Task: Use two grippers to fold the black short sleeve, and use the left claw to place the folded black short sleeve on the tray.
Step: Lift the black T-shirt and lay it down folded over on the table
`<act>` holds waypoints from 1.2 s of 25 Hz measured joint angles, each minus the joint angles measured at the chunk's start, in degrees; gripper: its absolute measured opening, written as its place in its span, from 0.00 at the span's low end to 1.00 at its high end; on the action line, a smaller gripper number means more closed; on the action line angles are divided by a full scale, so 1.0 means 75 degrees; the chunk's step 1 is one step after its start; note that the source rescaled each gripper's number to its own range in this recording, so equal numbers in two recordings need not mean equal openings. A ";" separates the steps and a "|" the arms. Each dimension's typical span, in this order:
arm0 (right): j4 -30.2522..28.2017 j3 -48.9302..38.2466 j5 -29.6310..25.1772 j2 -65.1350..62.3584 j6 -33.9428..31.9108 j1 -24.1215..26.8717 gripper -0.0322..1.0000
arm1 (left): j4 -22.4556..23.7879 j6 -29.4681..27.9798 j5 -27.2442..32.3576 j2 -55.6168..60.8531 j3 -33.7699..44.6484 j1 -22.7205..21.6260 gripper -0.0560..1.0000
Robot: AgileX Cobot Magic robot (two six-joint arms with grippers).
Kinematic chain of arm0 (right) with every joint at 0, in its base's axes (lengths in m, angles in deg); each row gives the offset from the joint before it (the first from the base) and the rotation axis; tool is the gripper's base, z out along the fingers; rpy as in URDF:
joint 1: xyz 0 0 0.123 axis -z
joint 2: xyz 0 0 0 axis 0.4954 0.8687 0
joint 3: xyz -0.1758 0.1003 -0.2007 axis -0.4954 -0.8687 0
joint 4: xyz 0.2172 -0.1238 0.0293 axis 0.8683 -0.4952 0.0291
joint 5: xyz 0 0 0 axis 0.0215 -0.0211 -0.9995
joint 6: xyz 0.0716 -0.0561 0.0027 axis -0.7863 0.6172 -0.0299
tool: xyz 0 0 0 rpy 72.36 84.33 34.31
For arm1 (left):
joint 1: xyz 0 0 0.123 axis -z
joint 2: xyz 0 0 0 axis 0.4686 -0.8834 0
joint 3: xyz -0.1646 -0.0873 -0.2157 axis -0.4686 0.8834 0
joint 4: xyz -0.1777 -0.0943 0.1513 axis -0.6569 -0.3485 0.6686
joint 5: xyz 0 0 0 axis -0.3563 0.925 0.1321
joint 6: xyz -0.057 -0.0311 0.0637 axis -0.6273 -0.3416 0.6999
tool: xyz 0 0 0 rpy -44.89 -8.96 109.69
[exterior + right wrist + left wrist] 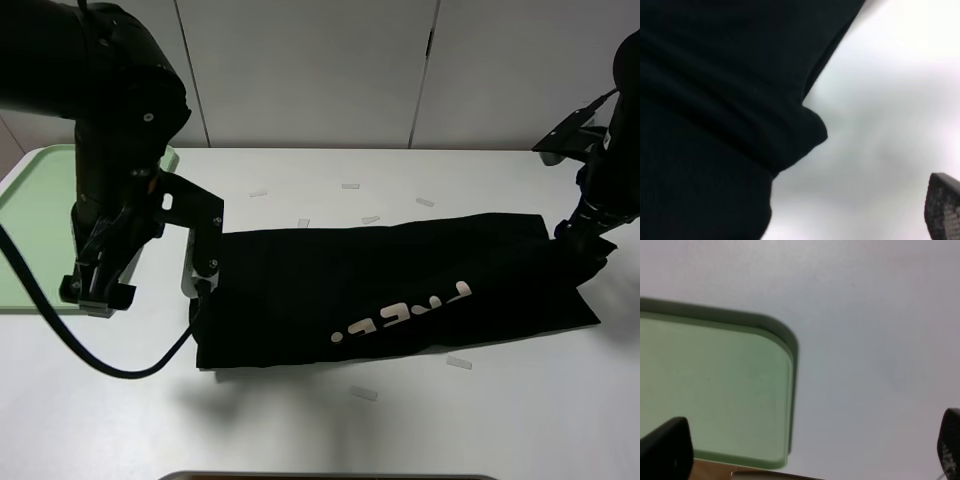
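The black short sleeve (390, 290) lies folded into a long band across the middle of the white table, white lettering facing up. My left gripper (97, 288) hangs off the shirt's left end, over the table beside the pale green tray (35, 200). In the left wrist view the left gripper (807, 452) is open with nothing between its fingertips (665, 450), and the tray (715, 390) corner lies below. My right gripper (580, 250) stands at the shirt's right end. The right wrist view shows black short sleeve (715, 100) fabric beside one fingertip (942, 207), standing wide apart from it.
Several small clear tape strips (350, 186) lie scattered on the table around the shirt, one near the front (363, 393). White wall panels stand behind the table. A loose black cable (120, 370) loops from the left arm over the table.
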 joint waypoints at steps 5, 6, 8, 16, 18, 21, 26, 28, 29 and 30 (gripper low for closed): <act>0.0287 0.0000 -0.0443 0.0000 0.0925 0.0000 1.00 | 0.0000 0.0037 -0.0159 0.0000 0.0000 0.0000 0.98; 0.0414 0.0000 -0.0487 0.0000 0.1172 0.0000 1.00 | 0.0000 0.0043 -0.0167 0.0000 0.0000 0.0000 0.98; 0.0753 0.0000 -0.0563 0.0000 0.1815 0.0000 1.00 | 0.0000 0.0062 -0.0187 0.0000 0.0000 0.0000 0.98; 0.1912 0.0000 -0.0723 0.0000 0.4429 0.0000 1.00 | 0.0000 0.0062 -0.0329 0.0000 0.0000 0.0000 0.98; 0.2093 0.0000 -0.0801 0.0000 0.4759 0.0000 1.00 | 0.0000 0.0062 -0.0329 0.0000 0.0000 0.0000 0.98; 0.2124 0.0000 -0.0809 0.0000 0.4837 0.0000 1.00 | 0.0000 -0.0142 -0.0329 0.0000 0.0000 0.0000 0.98; 0.2388 0.0000 -0.0800 -0.0290 0.4837 0.0000 1.00 | -0.0095 -0.0737 -0.0331 0.0052 -0.0191 0.0000 0.98; 0.2664 0.0000 -0.0703 -0.0510 0.4837 0.0000 1.00 | -0.0304 -0.0940 -0.0338 0.0235 -0.0450 0.0000 0.98; 0.2841 0.0000 -0.0590 -0.0639 0.4837 0.0000 1.00 | -0.0445 -0.1018 -0.0338 0.0361 -0.0600 0.0000 0.98; 0.3089 0.0000 -0.0424 -0.0797 0.4837 0.0000 1.00 | -0.0628 -0.1098 -0.0347 0.0511 -0.0791 0.0000 0.98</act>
